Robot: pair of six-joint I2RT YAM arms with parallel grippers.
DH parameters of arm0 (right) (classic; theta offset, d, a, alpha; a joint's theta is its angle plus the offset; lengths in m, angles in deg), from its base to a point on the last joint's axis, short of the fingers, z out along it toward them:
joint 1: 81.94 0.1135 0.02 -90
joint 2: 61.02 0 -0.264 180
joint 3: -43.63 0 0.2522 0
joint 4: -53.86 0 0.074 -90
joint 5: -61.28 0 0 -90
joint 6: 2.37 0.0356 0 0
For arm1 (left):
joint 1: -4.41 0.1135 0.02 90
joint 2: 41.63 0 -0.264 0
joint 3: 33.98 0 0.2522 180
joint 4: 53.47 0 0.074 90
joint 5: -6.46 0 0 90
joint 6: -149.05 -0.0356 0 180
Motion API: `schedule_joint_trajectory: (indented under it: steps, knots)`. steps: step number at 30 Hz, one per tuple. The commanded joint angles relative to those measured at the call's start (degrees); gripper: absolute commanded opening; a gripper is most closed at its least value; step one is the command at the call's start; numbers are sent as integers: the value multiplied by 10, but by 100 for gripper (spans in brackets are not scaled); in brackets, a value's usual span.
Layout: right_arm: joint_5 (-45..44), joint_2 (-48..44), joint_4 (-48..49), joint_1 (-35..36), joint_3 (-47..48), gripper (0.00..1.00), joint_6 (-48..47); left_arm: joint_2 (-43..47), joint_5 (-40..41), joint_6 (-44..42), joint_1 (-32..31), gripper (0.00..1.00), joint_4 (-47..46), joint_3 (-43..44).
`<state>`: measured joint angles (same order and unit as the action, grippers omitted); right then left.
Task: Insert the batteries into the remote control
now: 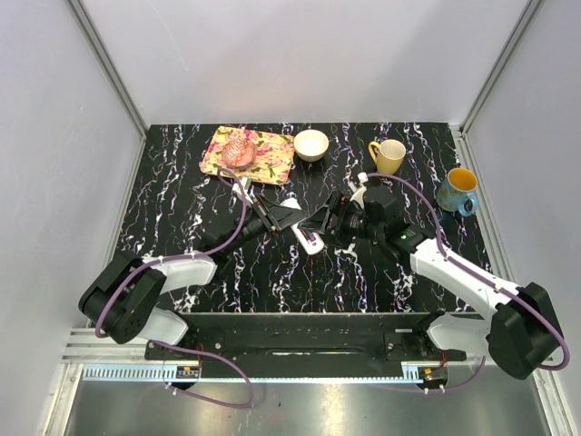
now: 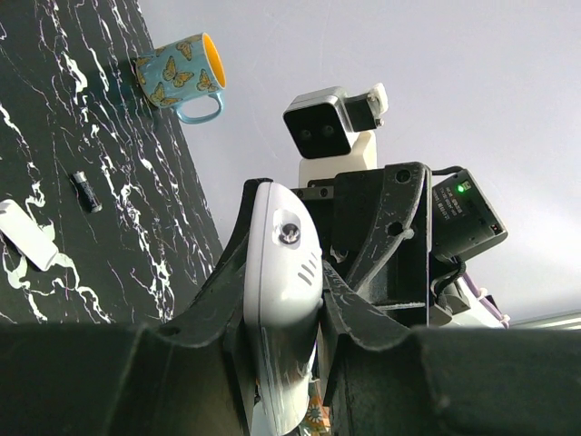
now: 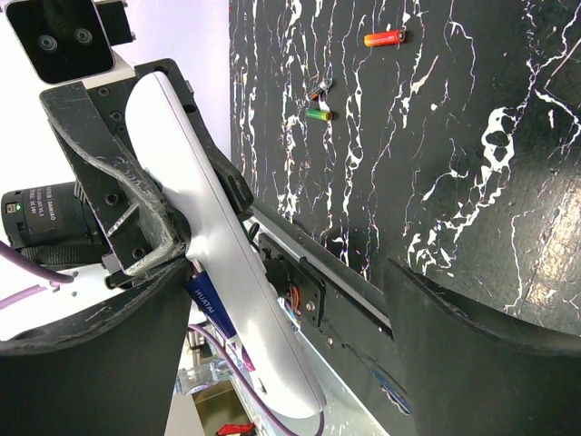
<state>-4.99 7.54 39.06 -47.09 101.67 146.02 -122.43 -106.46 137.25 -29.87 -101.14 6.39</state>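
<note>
My left gripper [image 2: 286, 245] is shut on the white remote control [image 2: 281, 263] and holds it up off the table. Seen from above, the remote [image 1: 309, 238] slants between the two grippers, reddish marks on its near end. My right gripper [image 3: 286, 272] is open wide, one finger on each side of the remote [image 3: 209, 236], not touching it. A dark blue battery [image 3: 204, 304] shows against the remote's far side; I cannot tell if it is seated. On the table lie a reddish-orange battery [image 3: 384, 38], a green one [image 3: 318, 114] and a dark one [image 2: 87, 192].
A small white cover piece [image 2: 27, 234] lies on the black marbled table [image 1: 182, 182]. At the back stand a floral plate [image 1: 263, 163], a white bowl [image 1: 311, 144], a yellow mug [image 1: 388, 156] and a blue butterfly mug [image 1: 457, 190].
</note>
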Motion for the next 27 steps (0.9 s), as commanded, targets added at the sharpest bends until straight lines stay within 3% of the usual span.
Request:
schedule_joint_trajectory:
  steps: [1,27]
  knots:
    - [10,-6,3,-4,-11,88,1,6,1,20,1,0,-93,17]
    - [20,-26,38,-4,-69,83,15,31,-13,74,12,0,-129,49]
